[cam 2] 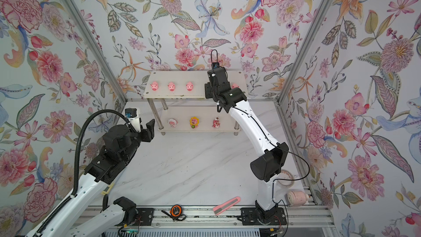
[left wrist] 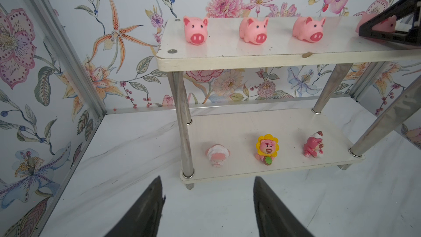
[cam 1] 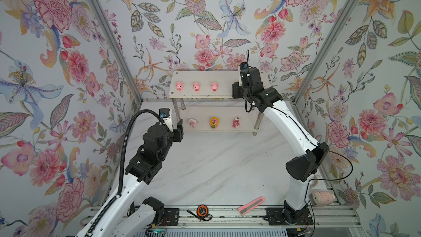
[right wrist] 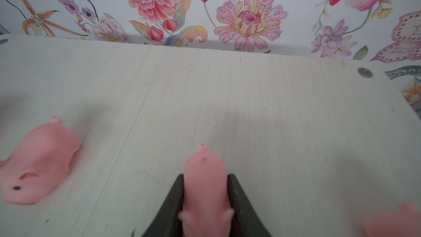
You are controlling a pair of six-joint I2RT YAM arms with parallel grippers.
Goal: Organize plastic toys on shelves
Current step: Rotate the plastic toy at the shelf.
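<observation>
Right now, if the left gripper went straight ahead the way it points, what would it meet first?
The left gripper would likely hit the shelf's front-left chrome leg; clearing that, the gap between the shelves. Height is unclear.

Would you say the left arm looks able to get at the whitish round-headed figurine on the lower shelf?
Probably yes: the left gripper, open, faces the whitish figurine from the open front of the lower shelf; only the chrome leg beside it crowds the path.

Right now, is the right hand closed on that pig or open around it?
Closed: the right hand presses both flanks of the pig on the top shelf.
</observation>
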